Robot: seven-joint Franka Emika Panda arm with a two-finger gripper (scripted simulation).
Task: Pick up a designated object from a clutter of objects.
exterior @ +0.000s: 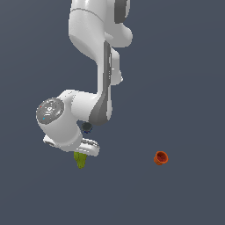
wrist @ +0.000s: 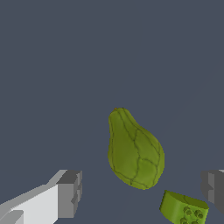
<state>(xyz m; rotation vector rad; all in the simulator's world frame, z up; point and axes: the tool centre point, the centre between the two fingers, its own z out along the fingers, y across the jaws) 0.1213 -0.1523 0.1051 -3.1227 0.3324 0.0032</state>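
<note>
Gripper [wrist: 142, 192]: spread wide, holding nothing; one finger [wrist: 70, 194] and the other finger show at opposite edges of the wrist view. A small green studded block [wrist: 183, 209] lies between them, touching neither. Just beyond the block lies the pear-shaped object [wrist: 134, 151], on the floor [wrist: 109, 52], apart from both fingers. Its long axis appears to run roughly crosswise to the closing line, stub end farthest from the block. In the exterior view the pear-shaped object [exterior: 80, 160] sits directly under the hand. The orange cup [exterior: 161, 157] stands well apart from the pear.
</note>
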